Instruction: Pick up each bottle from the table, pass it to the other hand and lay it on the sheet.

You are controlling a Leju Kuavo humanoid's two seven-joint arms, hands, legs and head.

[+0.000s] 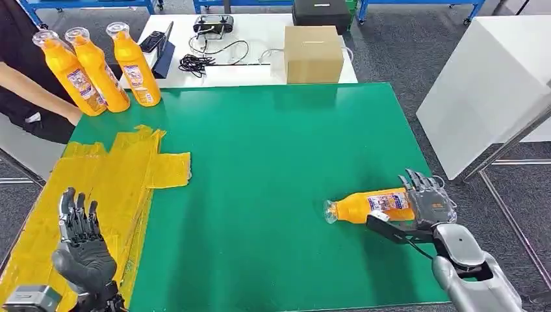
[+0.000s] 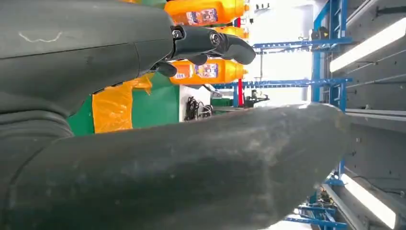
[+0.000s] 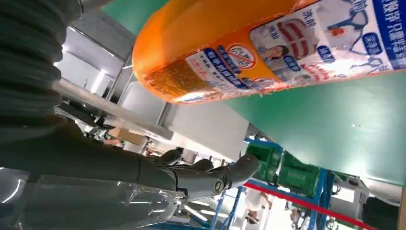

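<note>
Covering the table, a green mat (image 1: 273, 162) (yellow sheet (image 1: 110, 188) alongside), both hands' fingers spread, bottle (image 1: 370, 206) unheld.

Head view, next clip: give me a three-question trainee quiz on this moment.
1. True or false: the yellow sheet already has a bottle lying on it.
2. How many bottles stand upright at the table's far left corner?
3. Which hand is at the lying bottle? A) left hand B) right hand

Key: 1 false; 2 three; 3 B, though whether it grips yet cannot be told. The left hand is open, above the sheet.
</note>
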